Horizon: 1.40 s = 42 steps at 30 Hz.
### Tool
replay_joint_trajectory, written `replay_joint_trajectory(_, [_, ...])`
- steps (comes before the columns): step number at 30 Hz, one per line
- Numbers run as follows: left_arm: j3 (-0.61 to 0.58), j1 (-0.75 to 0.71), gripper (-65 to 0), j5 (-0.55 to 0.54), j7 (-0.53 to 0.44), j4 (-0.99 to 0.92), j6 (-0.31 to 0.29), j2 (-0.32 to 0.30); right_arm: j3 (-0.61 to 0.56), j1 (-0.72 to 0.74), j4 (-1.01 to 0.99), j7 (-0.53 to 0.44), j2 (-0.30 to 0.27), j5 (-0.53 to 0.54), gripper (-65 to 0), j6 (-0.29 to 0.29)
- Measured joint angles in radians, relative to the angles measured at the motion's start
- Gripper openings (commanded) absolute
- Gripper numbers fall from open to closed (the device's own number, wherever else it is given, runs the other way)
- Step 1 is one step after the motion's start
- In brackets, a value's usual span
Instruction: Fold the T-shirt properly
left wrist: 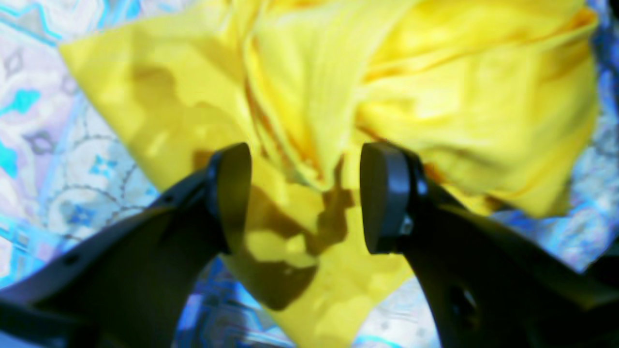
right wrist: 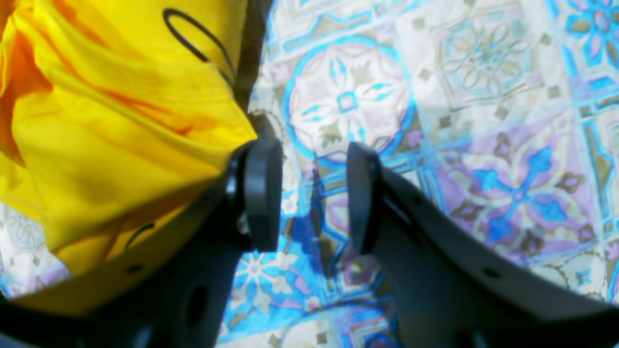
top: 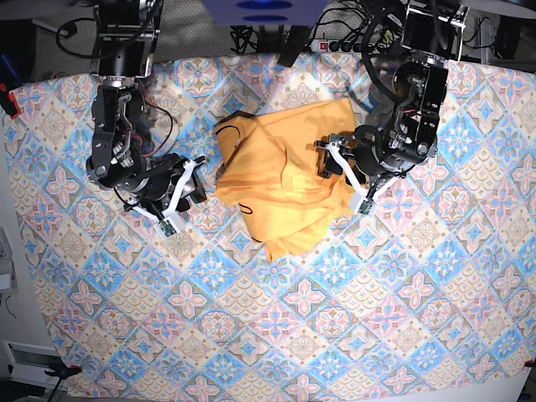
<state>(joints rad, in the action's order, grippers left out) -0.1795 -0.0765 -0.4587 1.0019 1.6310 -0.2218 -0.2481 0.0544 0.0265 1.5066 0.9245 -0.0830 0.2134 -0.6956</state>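
Left hand [left wrist: 304,198] agape over bunched T-shirt [left wrist: 411,96], fingers spread.

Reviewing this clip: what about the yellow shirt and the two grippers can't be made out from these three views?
- Yellow-orange fabric T-shirt: crumpled, sleeves and collar lost in folds, base view.
- Black script: cut off by folds, unreadable, right wrist view.
- Left gripper: open over the shirt; contact unclear, blurred, left wrist view.

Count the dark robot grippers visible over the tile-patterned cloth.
2: the right gripper sits open beside the crumpled yellow-orange fabric T-shirt, on the base view's left; the left gripper hangs open over its opposite edge.
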Motion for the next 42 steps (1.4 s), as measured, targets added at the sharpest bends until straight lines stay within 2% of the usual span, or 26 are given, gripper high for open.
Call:
replay_joint_trajectory(2, [-0.013,0.016,-31.8,0.016,-0.008,-0.008,-0.002,-0.001,0.0,-0.005,0.001,0.0,0.0,0.0,-43.3,0.0])
replay_joint_trajectory(3, [-0.016,0.028,-35.1,0.029,-0.011,-0.017,-0.004,0.002,0.0,-0.01,0.001,0.0,0.0,0.0,-43.3,0.0])
replay_joint_trajectory(5, [-0.02,0.05,-44.2,0.053,-0.011,-0.041,-0.004,0.008,0.002,-0.017,0.001,0.003,0.0,0.0,-43.3,0.0])
replay_joint_trajectory(8, [-0.034,0.095,-62.4,0.086,-0.023,-0.088,-0.003,0.006,0.003,-0.027,0.002,0.002,0.0,0.001,-43.3,0.0])
replay_joint_trajectory(9, [-0.042,0.106,-65.0,0.091,-0.048,-0.1,-0.002,0.004,0.003,-0.027,0.002,0.003,0.0,0.0,-43.3,0.0])
replay_joint_trajectory(12, [-0.054,0.13,-65.0,0.1,-0.091,-0.132,-0.002,0.004,0.001,-0.027,0.003,0.002,0.0,0.0,-43.3,0.0])
replay_joint_trajectory(17, [-0.054,0.141,-65.0,0.233,-0.11,-0.126,-0.004,0.001,-0.003,-0.053,0.033,0.005,0.0,-0.001,-43.3,0.0])
replay_joint_trajectory(24, [-0.055,0.157,-65.0,0.35,-0.154,-0.083,-0.013,-0.013,-0.006,-0.084,0.063,0.009,0.0,0.005,-42.9,0.0])
replay_joint_trajectory(28, [-0.054,0.149,-65.0,0.396,-0.221,-0.086,-0.012,-0.023,-0.04,-0.106,0.083,0.008,-0.003,0.111,-42.9,0.0])
replay_joint_trajectory(32, [-0.08,0.15,-65.0,0.45,-0.244,-0.114,-0.011,-0.019,-0.066,-0.095,0.08,0.0,0.003,0.144,-43.1,0.0])
replay_joint_trajectory(35, [-0.116,0.146,-65.0,0.46,-0.24,-0.153,-0.011,-0.02,-0.065,-0.075,0.07,0.014,0.003,0.139,-43.1,0.0])
replay_joint_trajectory(38, [-0.118,0.141,-65.0,0.459,-0.292,-0.156,-0.011,-0.018,-0.074,-0.05,0.069,0.003,0.023,0.14,-42.9,0.003])
replay_joint_trajectory(42, [-0.117,0.146,-65.0,0.459,-0.296,-0.156,-0.011,-0.021,-0.085,-0.02,0.039,0.0,0.048,0.153,-42.8,0.0])
